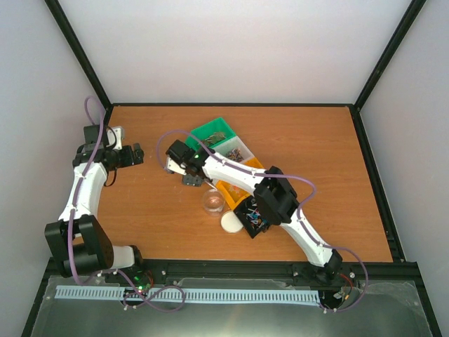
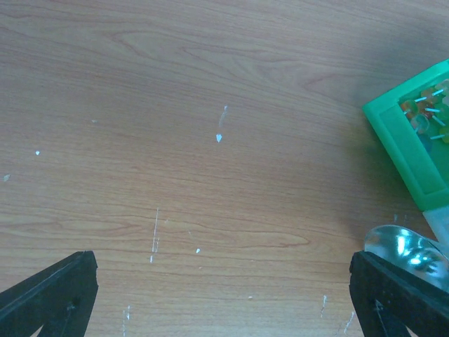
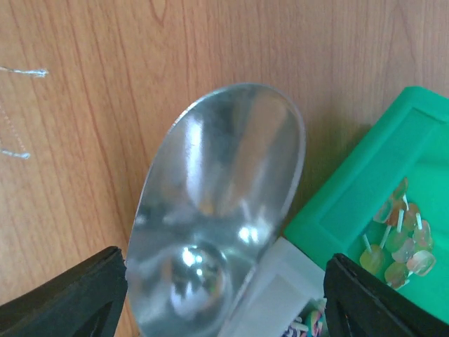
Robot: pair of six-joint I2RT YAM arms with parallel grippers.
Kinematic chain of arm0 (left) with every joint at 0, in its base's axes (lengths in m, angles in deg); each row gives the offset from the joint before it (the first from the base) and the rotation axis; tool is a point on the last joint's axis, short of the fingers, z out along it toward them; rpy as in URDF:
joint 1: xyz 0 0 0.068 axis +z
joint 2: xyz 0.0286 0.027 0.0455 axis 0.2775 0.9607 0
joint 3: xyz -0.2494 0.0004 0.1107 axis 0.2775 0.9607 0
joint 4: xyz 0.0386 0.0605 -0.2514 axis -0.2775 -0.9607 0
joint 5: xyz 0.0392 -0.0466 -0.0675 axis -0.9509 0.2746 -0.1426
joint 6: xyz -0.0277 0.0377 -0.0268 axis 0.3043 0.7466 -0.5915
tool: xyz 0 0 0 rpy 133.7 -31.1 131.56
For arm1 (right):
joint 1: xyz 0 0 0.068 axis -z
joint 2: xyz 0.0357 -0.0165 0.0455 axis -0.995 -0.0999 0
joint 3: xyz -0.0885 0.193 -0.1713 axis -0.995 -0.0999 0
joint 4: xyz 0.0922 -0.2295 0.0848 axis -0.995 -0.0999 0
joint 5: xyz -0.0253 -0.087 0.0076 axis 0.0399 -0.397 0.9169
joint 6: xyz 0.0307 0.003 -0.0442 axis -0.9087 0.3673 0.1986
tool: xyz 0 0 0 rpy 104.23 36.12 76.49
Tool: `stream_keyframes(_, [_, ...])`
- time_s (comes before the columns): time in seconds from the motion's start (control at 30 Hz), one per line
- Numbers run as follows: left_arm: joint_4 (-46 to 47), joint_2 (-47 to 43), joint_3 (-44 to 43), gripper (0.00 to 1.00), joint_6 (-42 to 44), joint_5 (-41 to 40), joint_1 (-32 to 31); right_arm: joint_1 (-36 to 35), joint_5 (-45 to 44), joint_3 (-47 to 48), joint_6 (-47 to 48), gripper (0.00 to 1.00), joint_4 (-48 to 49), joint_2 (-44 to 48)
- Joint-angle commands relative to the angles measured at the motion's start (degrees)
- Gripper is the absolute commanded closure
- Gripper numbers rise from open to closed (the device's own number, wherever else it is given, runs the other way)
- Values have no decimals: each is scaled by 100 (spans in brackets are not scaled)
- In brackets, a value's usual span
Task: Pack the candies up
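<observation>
The metal scoop (image 3: 217,210) lies between our spread right fingers (image 3: 70,298) beside the green bin (image 3: 351,196) of candies (image 3: 396,235); our left fingers (image 2: 49,295) gape over the worktop (image 2: 210,70) near its left edge.

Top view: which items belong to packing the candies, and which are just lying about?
Job: candies in the green bin; metal scoop between the fingers of the right gripper; clear jar, probably.
Lying about for now: white disc beside the jar; white bin, orange bin, black bin, untouched.
</observation>
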Motion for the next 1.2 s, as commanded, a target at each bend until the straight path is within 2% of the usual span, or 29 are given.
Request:
stream_keyframes(0.0, [119,34,-47,0,-145,-147,43,-51,-478,194,96,26,276,-195])
stream_keyframes(0.13, [154,75,-35,0,-149,-170,46,-63,-609,250,88,35,411,-276])
stream_keyframes(0.23, [139,96,-61,0,-145,-193,46,-74,-734,446,67,47,399,-405])
stream_keyframes(0.3, [145,96,-61,0,-138,-217,47,-79,-773,598,25,57,421,-422])
stream_keyframes(0.37, [139,86,-53,0,-126,-252,48,-86,-745,608,-46,74,468,-391])
stream_keyframes(0.43, [146,87,-61,0,-117,-258,46,-95,-680,615,-110,85,521,-340])
stream_keyframes(0.5, [142,91,-78,0,-113,-229,46,-103,-583,629,-211,96,546,-289])
stream_keyframes(0.53, [128,107,-91,0,-117,-210,46,-101,-499,634,-267,97,551,-254])
stream_keyframes(0.93, [71,136,-470,0,183,175,51,136,328,720,-1319,97,959,285])
stream_keyframes(1.1, [96,74,-494,0,237,166,46,207,759,962,-1414,97,654,235])
stream_keyframes(1.17, [101,52,-474,0,245,163,47,207,883,1212,-1395,78,251,44])
